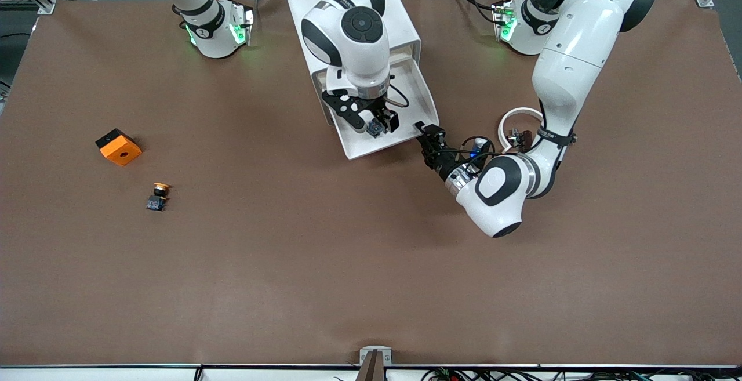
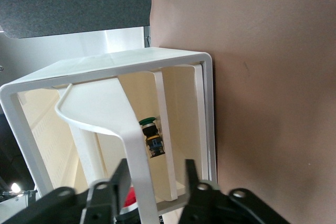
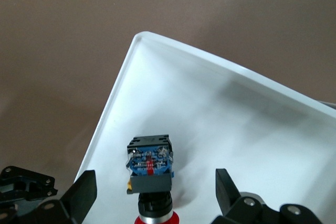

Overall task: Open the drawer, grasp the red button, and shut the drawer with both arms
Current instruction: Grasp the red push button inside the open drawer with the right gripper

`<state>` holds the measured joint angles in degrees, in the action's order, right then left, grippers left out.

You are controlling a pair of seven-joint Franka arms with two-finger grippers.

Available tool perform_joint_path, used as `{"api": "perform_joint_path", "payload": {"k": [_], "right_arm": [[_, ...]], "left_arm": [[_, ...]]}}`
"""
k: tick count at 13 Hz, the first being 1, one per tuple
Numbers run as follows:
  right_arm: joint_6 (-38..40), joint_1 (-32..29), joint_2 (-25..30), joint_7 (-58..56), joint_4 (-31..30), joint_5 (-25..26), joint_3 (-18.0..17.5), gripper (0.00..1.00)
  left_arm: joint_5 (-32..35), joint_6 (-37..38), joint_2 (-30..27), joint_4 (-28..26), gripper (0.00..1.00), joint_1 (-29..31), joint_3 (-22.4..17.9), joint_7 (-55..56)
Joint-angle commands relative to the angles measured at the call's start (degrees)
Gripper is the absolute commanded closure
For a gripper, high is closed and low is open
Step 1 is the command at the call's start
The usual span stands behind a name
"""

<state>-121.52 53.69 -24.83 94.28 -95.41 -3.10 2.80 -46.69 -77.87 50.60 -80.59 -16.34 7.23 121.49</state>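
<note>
A: Where's the right claw [image 1: 379, 124]?
B: Bent down into the drawer [image 1: 420, 94], released, fingers either side of the button [image 3: 150, 169] lying there.
A: The left claw [image 1: 426, 135]?
B: Low at the drawer's front handle [image 2: 134, 148], fingers spread around it.

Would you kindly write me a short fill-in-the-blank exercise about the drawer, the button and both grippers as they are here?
1. The drawer is pulled ____.
2. The button with the red cap lies ____ the drawer.
3. The right gripper hangs over the drawer with its fingers ____.
4. The left gripper is at the drawer's ____.

Missing words: open; in; open; handle
</note>
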Motion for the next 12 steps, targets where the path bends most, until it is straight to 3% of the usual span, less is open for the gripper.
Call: {"api": "perform_joint_path", "payload": {"k": [1,5,10,12], "right_arm": [[-0.1,0.9,-1.7,0.6,1.4,1.9,0.7,0.00],[-0.6,0.4,-2.3,0.2,1.5,2.9,0.7,0.02],[-2.4,0.8,-3.8,0.3,1.5,2.2,0.7,0.31],[-2.6,1.0,-4.4,0.4,1.5,2.1,0.6,0.34]], "left_arm": [[-0.2,0.1,0.6,1.8,0.00,-0.2,-0.5,-0.7],[0.2,-0.1,0.0,5.6,0.00,0.7,-0.4,-1.2],[1.0,-0.2,-1.8,8.9,0.00,2.0,-0.4,-7.8],[3.5,-0.2,-3.0,10.1,0.00,2.0,-0.4,-11.8]]}}
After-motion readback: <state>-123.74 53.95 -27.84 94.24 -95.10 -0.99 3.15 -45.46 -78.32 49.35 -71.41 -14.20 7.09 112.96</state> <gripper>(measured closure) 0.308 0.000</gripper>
